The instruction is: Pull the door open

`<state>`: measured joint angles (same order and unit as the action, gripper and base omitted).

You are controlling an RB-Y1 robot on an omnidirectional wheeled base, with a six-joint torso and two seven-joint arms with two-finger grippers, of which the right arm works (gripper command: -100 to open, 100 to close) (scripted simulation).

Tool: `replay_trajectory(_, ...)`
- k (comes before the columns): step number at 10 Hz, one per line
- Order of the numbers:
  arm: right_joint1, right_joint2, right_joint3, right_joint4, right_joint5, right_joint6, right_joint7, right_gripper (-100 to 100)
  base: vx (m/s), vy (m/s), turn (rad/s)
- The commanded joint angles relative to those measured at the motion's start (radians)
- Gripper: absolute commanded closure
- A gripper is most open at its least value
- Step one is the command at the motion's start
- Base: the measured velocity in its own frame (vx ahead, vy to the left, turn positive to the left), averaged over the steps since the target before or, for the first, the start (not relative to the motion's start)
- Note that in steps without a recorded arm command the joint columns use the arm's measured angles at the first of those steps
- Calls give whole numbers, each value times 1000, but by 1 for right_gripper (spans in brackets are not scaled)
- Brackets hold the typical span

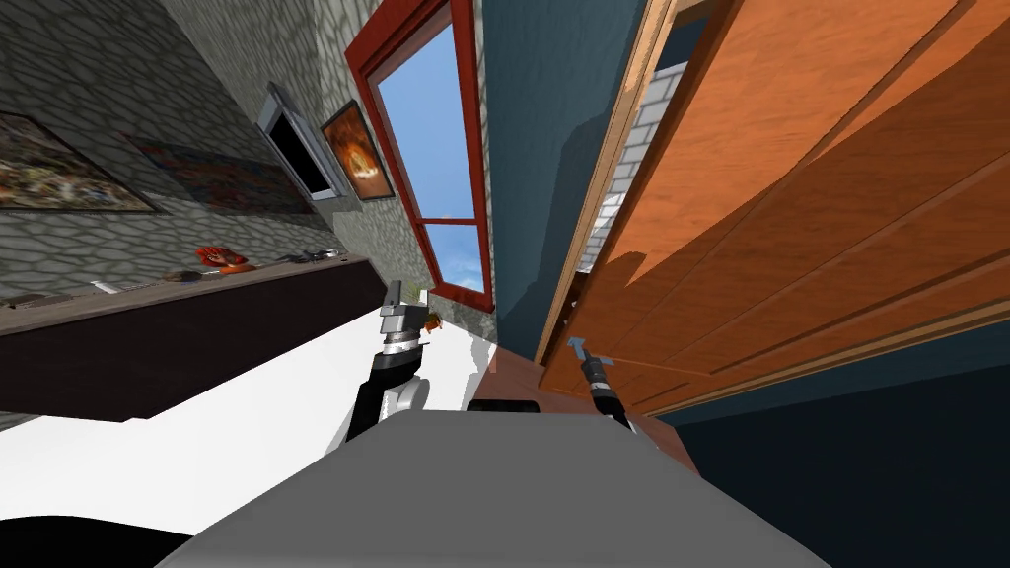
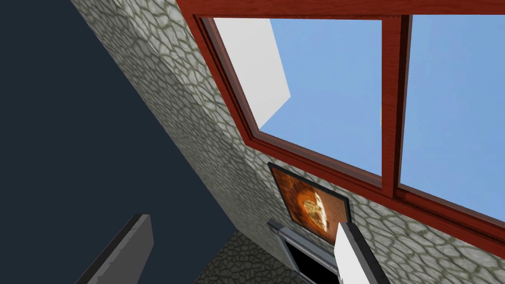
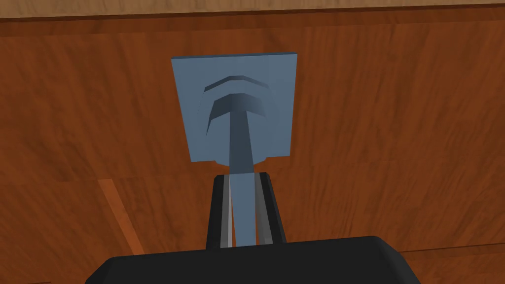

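Your biggest risk is the thin fingers sliding off the handle [image 3: 240,123]. They pinch only the lever's near end, so a pull angled off the door's swing could strip them free, or strain the wrist as the panel arcs. Your right gripper [image 3: 241,180] is clamped on that blue-grey lever, its forearm reaching straight at the orange wooden door [image 1: 789,197], which spans 12 to 3 o'clock in the head view. Your left gripper [image 1: 393,296] is raised at 9 o'clock of the right one, fingers spread and empty.
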<state>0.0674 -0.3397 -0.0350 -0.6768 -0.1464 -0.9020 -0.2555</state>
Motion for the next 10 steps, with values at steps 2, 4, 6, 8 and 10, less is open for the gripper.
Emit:
replay_trajectory(2,23,-21,21,-3,10,-32,-27,100,-165,-7,132)
replay_trajectory(4,41,-39,39,-5,19,-59,-49,100,-225,-56,111)
replay_trajectory(6,61,-57,57,-7,27,-86,-72,100,-205,-67,131)
replay_trajectory(8,81,-75,75,-9,36,-114,-95,100,-225,-36,95)
replay_trajectory(10,82,-79,76,-11,36,-113,-96,100,-180,-54,66)
